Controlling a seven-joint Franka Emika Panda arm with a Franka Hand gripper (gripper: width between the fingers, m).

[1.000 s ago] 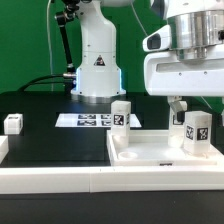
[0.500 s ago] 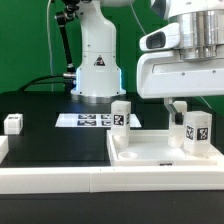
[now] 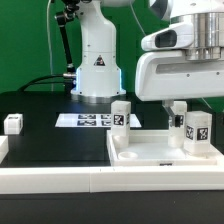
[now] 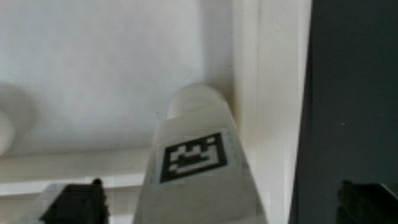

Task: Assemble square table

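Observation:
The square table top (image 3: 150,152), a white tray with a raised rim, lies at the front on the exterior view's right. Three white tagged legs stand upright in it: one (image 3: 120,114) at its far left corner, one (image 3: 196,130) at its far right, one in front of that. My gripper (image 3: 188,110) hangs just above the far right leg. In the wrist view that leg (image 4: 196,150) stands between my dark fingertips (image 4: 75,202), which are wide apart and do not touch it. The gripper (image 4: 219,205) is open. The tray's rim (image 4: 267,90) runs beside the leg.
A small white tagged block (image 3: 13,123) sits on the black table at the exterior view's left. The marker board (image 3: 88,120) lies behind the tray. The robot base (image 3: 97,70) stands at the back. A white rail (image 3: 50,180) runs along the front.
The gripper body has turned on the spot. All three legs and the top have stayed put.

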